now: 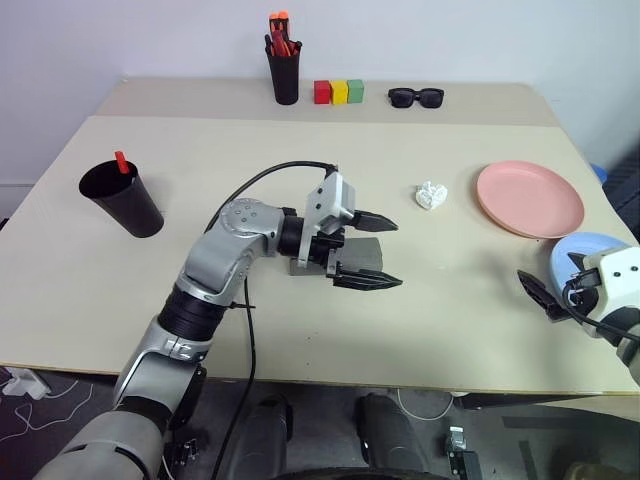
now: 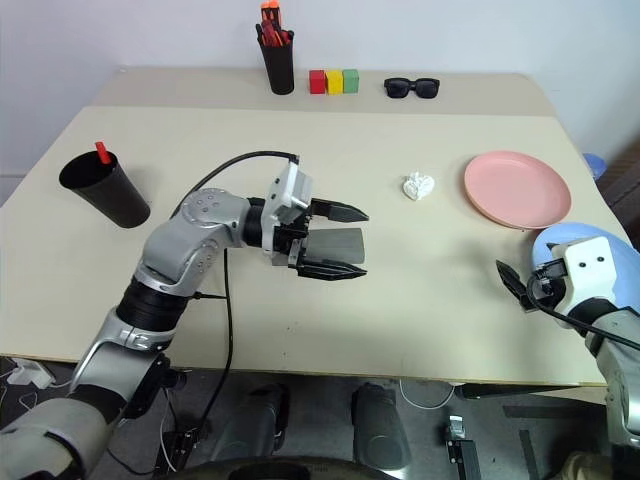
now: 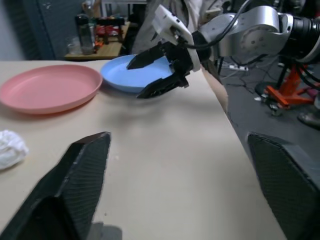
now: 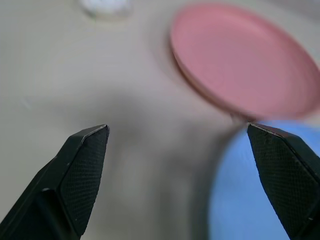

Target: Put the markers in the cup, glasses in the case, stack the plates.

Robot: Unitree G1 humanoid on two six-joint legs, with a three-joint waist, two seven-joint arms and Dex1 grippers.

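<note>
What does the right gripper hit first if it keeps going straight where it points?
Probably the pink plate: the open right gripper aims across bare table toward it, with the blue plate just beside that line. Depth is unclear.

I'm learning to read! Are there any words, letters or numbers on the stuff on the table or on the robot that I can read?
There are none to read.
Pink plate, blue plate, black cup: plain, no writing.
Red, yellow and green blocks: plain colours, no letters.
Sunglasses, pen holder: no label to be made out.
Left gripper, right gripper: no marking to be read.
</note>
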